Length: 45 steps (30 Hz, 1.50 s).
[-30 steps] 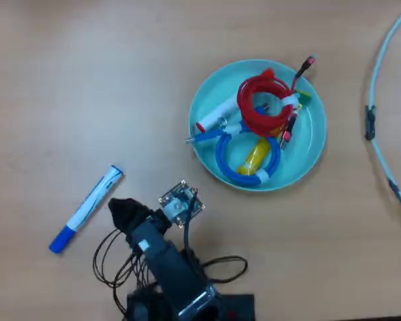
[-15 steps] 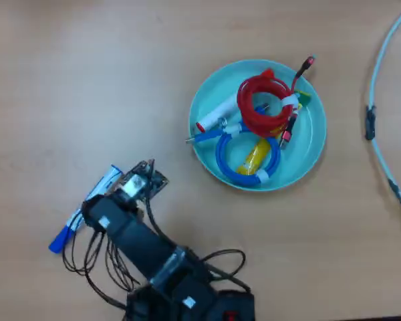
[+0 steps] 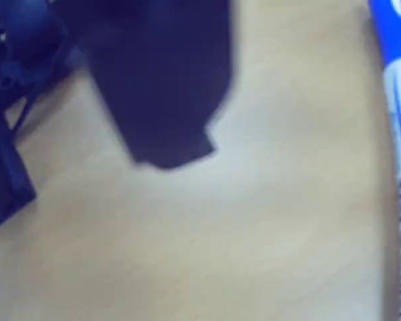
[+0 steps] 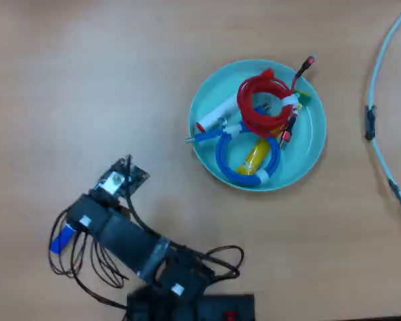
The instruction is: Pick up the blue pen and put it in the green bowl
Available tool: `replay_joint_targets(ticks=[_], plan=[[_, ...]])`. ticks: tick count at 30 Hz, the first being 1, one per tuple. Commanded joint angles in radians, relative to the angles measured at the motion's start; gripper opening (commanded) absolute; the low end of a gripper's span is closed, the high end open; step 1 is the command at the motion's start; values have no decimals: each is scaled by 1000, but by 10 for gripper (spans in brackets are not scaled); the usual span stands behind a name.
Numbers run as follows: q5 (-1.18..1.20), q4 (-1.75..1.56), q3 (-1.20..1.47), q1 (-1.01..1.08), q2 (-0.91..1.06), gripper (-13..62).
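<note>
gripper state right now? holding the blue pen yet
Gripper: fully open; only one dark, blurred jaw shows in the wrist view. It is not holding the blue pen, which lies on the table off to that view's right.

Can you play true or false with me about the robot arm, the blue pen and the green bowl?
1. The blue pen lies on the table, not in the green bowl. True.
2. The green bowl is empty. False: it holds a red coil, a blue coil and other small things.
3. In the overhead view the arm covers most of the blue pen. True: only its blue end shows.
4. The gripper has lifted the pen. False: in the wrist view the pen lies at the right edge, apart from the dark jaw.
</note>
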Motion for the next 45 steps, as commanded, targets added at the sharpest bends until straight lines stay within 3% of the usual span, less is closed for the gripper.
replay_joint_targets(ticks=[1, 17, 36, 45], plan=[[5, 100, -101, -18, -57, 579], [382, 78, -261, -158, -290, 582], [436, 23, -368, -135, -485, 582], [612, -52, -365, -86, -557, 582]])
